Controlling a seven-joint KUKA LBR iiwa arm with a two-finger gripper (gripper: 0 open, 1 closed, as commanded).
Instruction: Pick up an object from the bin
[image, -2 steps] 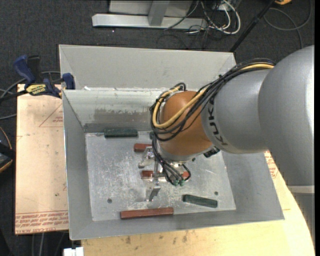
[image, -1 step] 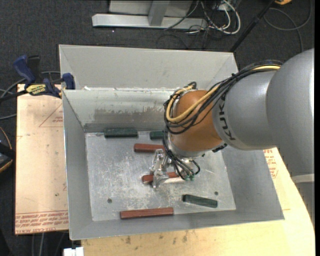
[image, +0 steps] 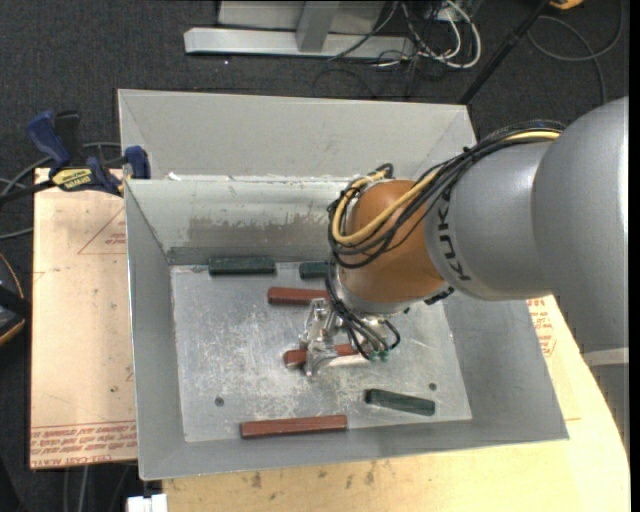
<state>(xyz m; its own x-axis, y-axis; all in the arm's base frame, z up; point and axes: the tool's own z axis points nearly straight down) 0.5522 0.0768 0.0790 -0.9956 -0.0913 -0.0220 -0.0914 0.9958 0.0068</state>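
My gripper (image: 322, 350) is low over the bin floor, just right of the middle. It stands on the middle of a short red-brown bar (image: 296, 357), whose ends stick out to the gripper's left and right. The bar lies flat on the floor. Another red-brown bar (image: 296, 296) lies a little behind the gripper. A dark green bar (image: 400, 402) lies in front of it to the right.
A long red-brown bar (image: 293, 427) lies along the front wall. A dark green bar (image: 241, 265) rests against the back wall, with a second green one (image: 312, 269) half hidden by the arm's orange cover. The bin's walls slope steeply.
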